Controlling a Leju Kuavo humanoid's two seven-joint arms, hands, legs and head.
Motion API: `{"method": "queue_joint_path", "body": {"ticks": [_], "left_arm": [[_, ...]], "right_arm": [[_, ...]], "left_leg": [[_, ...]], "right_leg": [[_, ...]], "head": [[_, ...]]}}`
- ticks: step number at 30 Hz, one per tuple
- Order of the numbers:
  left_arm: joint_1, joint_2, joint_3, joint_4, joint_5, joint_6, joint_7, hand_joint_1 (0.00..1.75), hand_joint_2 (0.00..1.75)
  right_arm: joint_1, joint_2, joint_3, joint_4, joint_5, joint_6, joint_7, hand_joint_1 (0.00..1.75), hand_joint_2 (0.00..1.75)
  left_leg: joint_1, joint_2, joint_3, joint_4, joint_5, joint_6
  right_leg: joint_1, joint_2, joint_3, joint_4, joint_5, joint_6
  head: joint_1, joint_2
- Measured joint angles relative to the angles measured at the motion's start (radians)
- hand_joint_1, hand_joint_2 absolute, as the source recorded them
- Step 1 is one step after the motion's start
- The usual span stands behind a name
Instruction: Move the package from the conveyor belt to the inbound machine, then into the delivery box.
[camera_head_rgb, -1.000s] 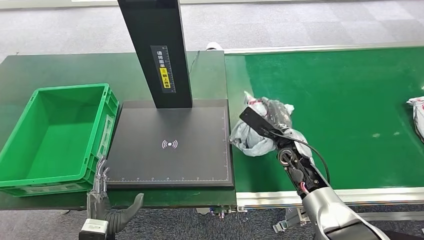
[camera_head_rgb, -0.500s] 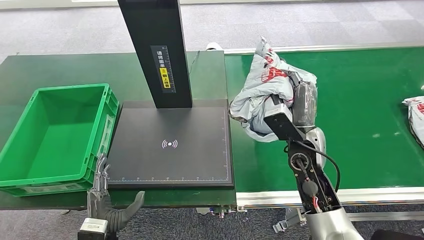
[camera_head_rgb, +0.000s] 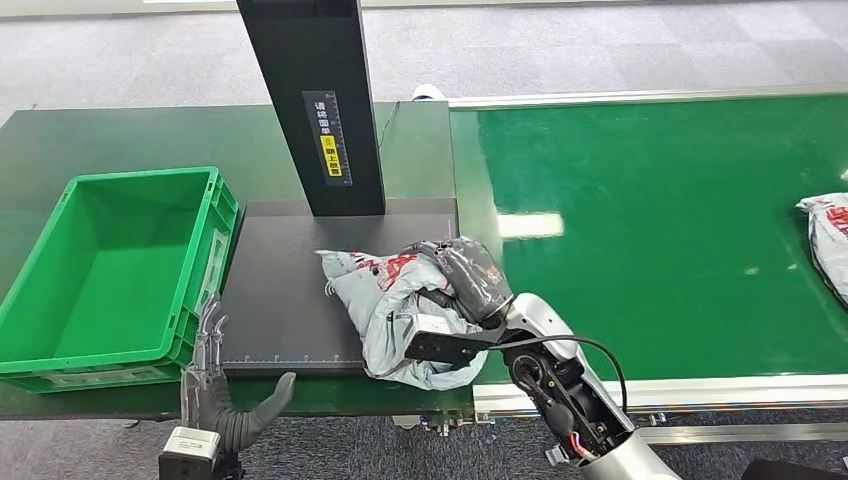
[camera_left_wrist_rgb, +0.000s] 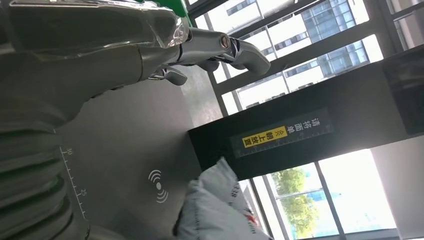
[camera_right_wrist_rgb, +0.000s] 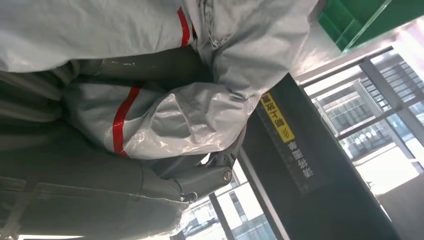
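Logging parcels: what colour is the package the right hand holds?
Grey package with red markings, clearest in the head view.

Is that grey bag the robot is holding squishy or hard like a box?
Probably squishy. The bag is crumpled and folds around the right hand, so it likely flops rather than keeps a shape. Its shiny plastic skin may be slippery. It hangs crumpled above the black scanner plate, so it seems unlikely to roll.

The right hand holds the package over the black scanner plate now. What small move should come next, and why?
Probably keep the right hand closed and shift the grey package further back over the plate. It is still held above the inbound machine's black plate, covering the scan symbol in the head view, though its near edge hangs over the front. The green delivery box comes later.
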Motion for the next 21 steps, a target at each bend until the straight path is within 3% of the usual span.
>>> {"method": "queue_joint_path", "body": {"ticks": [4,9,12,17,21], "left_arm": [[-0.002,0.001,0.000,0.000,0.000,0.000,0.000,0.00,1.75],[-0.010,0.003,0.001,0.005,0.000,-0.006,0.001,0.00,1.75],[-0.016,0.004,0.002,0.011,0.000,-0.009,0.002,0.00,1.75],[-0.028,0.007,0.004,0.021,0.000,-0.012,0.002,0.00,1.75],[-0.035,0.007,0.006,0.024,-0.001,-0.016,0.003,0.00,1.75]], "right_arm": [[-0.002,0.000,0.019,0.013,-0.010,0.027,0.000,1.75,1.75],[-0.032,-0.002,0.082,0.050,-0.041,0.190,0.011,1.75,1.75],[-0.062,-0.002,0.140,0.106,-0.045,0.236,0.029,1.75,1.75],[-0.110,-0.001,0.206,0.192,-0.059,0.229,0.033,1.75,1.75],[-0.138,0.003,0.227,0.227,-0.058,0.147,0.059,1.75,1.75]], "left_leg": [[0.000,0.000,0.000,0.000,0.000,0.000],[0.000,0.001,0.001,0.000,0.000,0.000],[0.001,0.001,0.001,0.000,0.000,0.000],[0.001,0.001,0.001,0.000,0.000,0.000],[0.001,0.001,0.001,0.000,0.000,0.000]], "right_leg": [[0.000,0.000,0.000,0.000,0.000,0.000],[0.000,0.000,0.000,0.000,0.000,0.000],[0.001,0.000,0.000,0.000,0.000,0.000],[0.000,0.000,0.001,0.000,0.000,0.000],[0.000,0.000,0.001,0.000,0.000,0.000]], "head": [[0.000,0.000],[0.000,0.000],[0.000,0.000],[0.000,0.000],[0.000,0.000]]}}
